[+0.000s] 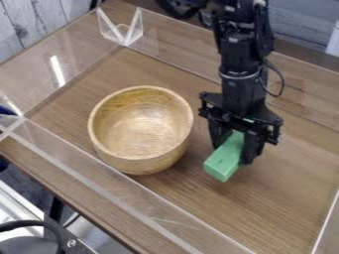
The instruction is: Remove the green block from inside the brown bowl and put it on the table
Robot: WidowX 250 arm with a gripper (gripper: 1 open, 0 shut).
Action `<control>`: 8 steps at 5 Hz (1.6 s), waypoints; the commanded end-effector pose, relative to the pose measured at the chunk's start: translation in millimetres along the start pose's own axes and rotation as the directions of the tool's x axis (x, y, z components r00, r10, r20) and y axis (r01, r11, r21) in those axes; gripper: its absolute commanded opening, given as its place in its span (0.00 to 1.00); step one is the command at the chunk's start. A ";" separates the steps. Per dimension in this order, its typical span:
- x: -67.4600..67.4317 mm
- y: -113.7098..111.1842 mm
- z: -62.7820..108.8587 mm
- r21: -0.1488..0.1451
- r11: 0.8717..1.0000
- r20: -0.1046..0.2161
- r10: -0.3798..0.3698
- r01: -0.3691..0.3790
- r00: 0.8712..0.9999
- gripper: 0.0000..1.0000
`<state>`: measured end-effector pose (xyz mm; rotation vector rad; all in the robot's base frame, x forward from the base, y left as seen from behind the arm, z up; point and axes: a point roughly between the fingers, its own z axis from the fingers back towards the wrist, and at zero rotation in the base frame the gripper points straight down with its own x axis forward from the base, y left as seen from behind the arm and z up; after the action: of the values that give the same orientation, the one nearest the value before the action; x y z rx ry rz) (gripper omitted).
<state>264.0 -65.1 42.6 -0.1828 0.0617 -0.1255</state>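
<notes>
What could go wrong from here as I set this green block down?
The green block hangs tilted in the gripper, so it may tip or roll as it meets the table. The brown bowl sits close beside it; drifting that way could knock the rim. The black arm covers much of the grip, so a slip might be hard to spot.

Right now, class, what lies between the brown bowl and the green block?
Only a strip of bare table, as the camera view shows.
</notes>
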 end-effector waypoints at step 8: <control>19.8 13.3 70.3 0.042 0.998 0.136 0.043 -0.049 0.990 1.00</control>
<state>281.0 -44.6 89.8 -0.1452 -0.0039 -0.0707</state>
